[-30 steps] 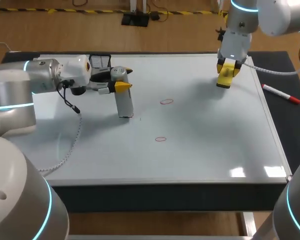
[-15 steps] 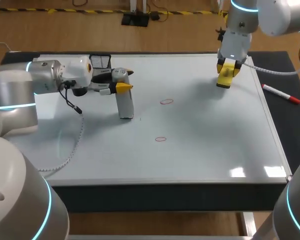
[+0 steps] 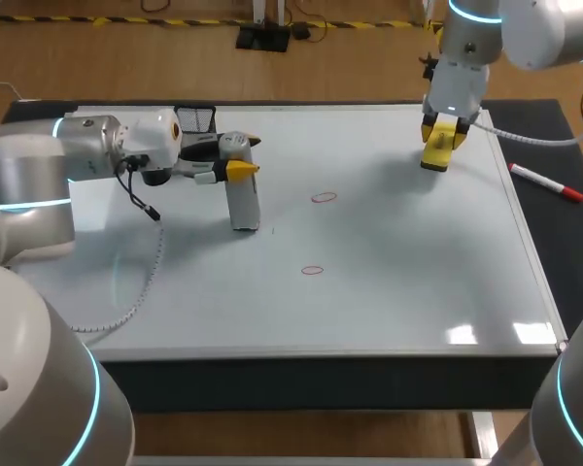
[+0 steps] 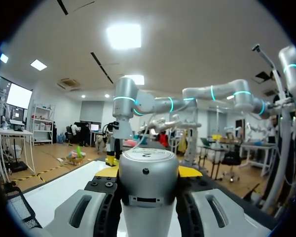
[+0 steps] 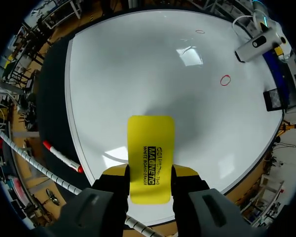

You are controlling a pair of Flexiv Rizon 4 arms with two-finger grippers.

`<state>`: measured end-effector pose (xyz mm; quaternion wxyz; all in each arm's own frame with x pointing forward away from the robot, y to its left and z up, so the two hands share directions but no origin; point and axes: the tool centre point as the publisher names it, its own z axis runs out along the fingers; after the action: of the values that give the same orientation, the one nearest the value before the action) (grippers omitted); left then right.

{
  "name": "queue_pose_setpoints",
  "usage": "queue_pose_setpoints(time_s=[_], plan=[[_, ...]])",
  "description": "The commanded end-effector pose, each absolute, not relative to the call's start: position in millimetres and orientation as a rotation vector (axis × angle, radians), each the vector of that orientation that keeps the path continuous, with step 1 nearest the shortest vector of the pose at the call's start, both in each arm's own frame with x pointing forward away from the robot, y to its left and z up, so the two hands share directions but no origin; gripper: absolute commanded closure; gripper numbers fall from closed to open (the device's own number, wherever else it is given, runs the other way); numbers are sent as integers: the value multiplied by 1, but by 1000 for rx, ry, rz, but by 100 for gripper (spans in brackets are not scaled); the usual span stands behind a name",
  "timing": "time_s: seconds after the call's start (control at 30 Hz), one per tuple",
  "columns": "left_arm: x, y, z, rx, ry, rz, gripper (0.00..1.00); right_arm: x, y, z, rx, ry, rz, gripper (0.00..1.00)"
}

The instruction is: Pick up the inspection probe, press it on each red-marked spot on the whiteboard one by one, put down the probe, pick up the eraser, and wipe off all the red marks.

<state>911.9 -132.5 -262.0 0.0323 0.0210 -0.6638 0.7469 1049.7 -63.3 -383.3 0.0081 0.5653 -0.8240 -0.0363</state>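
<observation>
Probe [image 3: 243,202] slightly rightward, well inside whiteboard [image 3: 418,291]

White whiteboard [image 3: 398,301] with two thin red oval marks, one at centre frame [image 3: 323,197], one just below it [image 3: 312,270]. Silver-grey inspection probe [image 3: 241,199] left of centre; yellow eraser [image 5: 150,155] with black lettering. At the right edge, a white marker [image 3: 544,182] with red cap on a black mat [image 3: 573,243].

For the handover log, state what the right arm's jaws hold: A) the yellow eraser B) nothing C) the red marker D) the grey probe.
A: the right wrist view shows its jaws pressing the yellow eraser from both sides; the red marker lies apart from them.
</observation>
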Motion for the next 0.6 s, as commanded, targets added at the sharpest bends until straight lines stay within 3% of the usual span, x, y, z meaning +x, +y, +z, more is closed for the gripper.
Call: queue_pose_setpoints(time_s=[0.03,0.6], plan=[[912,-132,-263,65,-2040,2305,100,1050,-64,-382,1769,-2573,-108,100],[909,-133,-261,54,-2041,2310,100,1050,-64,-382,1769,-2573,-108,100]])
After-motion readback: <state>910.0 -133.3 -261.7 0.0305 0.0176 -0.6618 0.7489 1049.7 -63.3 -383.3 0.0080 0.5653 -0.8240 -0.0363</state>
